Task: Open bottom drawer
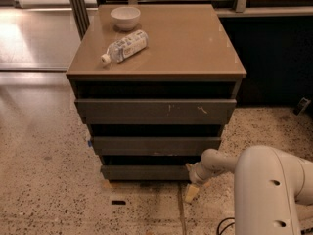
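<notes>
The bottom drawer (146, 172) is the lowest, narrowest of three dark grey handleless fronts in the cabinet (156, 72), just above the floor. A dark gap shows above it; I cannot see its tray. My gripper (191, 173) is at the drawer's right end, low near the floor, at the end of the white arm (264, 190) that comes in from the lower right. A pale finger (190, 192) points down beside the drawer's right corner.
A white bowl (125, 17) and a lying plastic bottle (124, 46) sit on the cabinet top. The middle drawer (154, 145) has a blue speck at its left end; the top drawer (155, 110) has pale scratches. Speckled floor lies all around, with a small dark mark (117, 202) on it.
</notes>
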Robot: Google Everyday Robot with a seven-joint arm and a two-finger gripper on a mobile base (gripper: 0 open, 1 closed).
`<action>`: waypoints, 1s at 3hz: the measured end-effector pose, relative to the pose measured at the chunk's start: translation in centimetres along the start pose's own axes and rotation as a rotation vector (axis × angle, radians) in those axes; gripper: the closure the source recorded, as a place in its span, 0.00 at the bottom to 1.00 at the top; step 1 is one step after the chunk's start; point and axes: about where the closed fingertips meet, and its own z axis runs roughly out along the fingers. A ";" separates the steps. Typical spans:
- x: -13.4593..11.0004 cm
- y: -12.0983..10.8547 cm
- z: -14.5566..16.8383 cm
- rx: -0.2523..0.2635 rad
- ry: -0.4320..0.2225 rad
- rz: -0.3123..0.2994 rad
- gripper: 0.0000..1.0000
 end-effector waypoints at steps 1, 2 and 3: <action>0.3 -1.0 3.6 -0.057 -0.027 -0.005 0.00; 0.5 -1.3 5.4 -0.090 -0.037 0.002 0.00; 0.5 -1.3 5.3 -0.090 -0.037 0.002 0.00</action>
